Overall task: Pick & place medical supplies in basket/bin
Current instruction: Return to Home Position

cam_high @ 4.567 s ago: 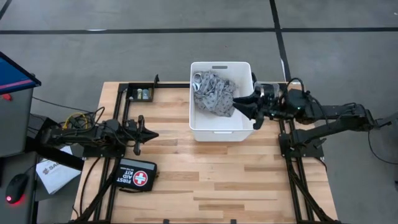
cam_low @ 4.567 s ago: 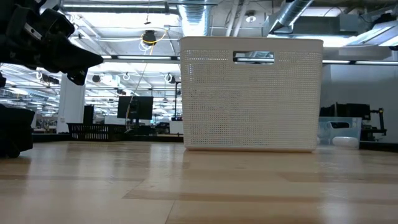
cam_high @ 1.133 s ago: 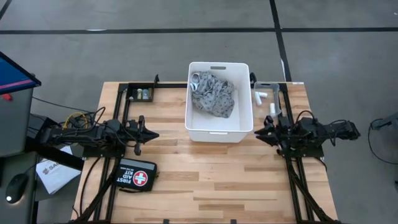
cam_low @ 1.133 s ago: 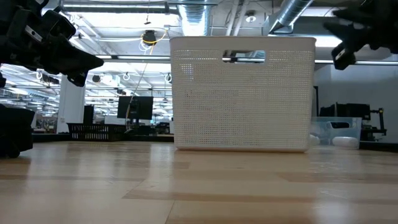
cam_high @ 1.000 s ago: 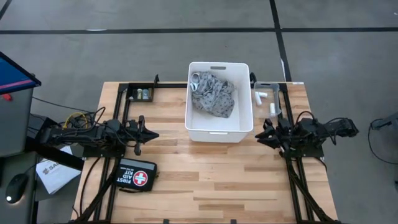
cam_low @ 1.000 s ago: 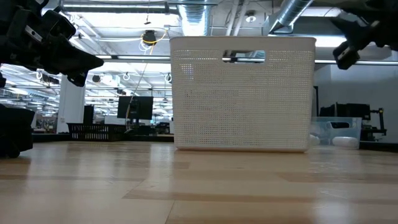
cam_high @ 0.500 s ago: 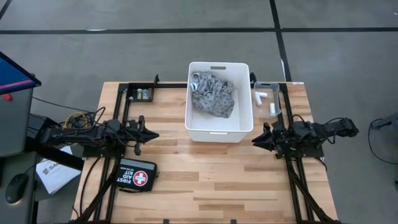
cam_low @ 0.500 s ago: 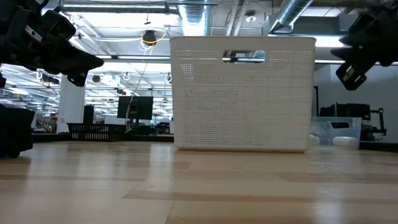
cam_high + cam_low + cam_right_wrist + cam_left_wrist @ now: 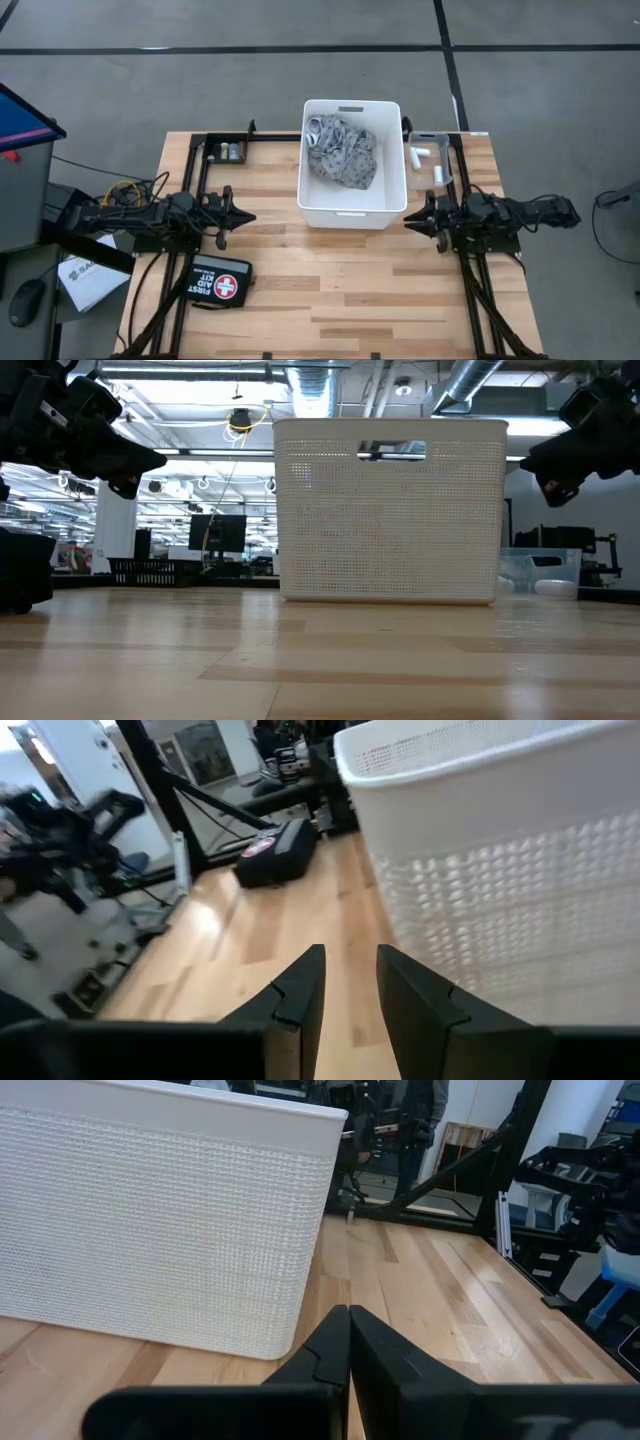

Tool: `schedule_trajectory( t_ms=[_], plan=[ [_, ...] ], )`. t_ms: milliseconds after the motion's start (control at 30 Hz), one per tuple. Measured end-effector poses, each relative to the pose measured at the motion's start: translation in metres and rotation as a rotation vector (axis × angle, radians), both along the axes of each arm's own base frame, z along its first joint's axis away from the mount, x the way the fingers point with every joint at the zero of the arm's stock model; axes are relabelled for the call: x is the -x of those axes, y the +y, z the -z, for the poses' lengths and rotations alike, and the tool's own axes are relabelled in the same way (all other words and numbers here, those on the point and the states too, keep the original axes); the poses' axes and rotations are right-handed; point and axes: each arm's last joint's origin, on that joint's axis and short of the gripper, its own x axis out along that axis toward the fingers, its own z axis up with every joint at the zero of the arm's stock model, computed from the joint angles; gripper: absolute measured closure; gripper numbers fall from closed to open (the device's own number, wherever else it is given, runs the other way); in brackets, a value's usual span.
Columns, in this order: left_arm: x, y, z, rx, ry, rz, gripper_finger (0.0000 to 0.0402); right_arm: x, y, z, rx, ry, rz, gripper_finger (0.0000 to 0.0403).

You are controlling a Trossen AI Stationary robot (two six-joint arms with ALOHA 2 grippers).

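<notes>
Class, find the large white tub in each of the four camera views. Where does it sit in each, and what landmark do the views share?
High view: white tub at the table's top centre, grey cloth inside.
Low view: centre, handle slot facing the camera.
Left wrist view: fills the upper left.
Right wrist view: upper right.
Shared landmark: the wooden tabletop it stands on.

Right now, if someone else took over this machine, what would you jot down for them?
Left claw: shut, empty, above the table left of the white tub.
Right claw: slightly open, empty, near the tub's right front corner.
Done: grey cloth bandage in the tub; three white gauze rolls in the clear bin beside it.
Left: probably just parking the arms.
</notes>
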Motion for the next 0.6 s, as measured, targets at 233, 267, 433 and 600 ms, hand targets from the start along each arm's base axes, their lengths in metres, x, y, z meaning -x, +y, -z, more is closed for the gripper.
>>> schedule_trajectory(
  t_ms=[233, 267, 433, 600],
  plan=[
    [0.0, 0.0, 0.0, 0.0, 0.0, 0.0, 0.0401, -0.0003, -0.0053, 0.0001, 0.108, 0.0, 0.043, 0.0312],
    [0.0, 0.0, 0.0, 0.0, 0.0, 0.0, 0.0401, -0.0004, -0.0061, 0.0001, 0.108, 0.0, 0.053, 0.0312],
    [0.0, 0.0, -0.0001, 0.0, 0.0, 0.0, 0.0401, -0.0004, -0.0084, 0.0001, 0.108, 0.001, 0.079, 0.0312],
    [0.0, 0.0, -0.0001, 0.0, 0.0, 0.0, 0.0401, -0.0004, -0.0084, 0.0, 0.108, 0.001, 0.079, 0.0312]
  ],
)
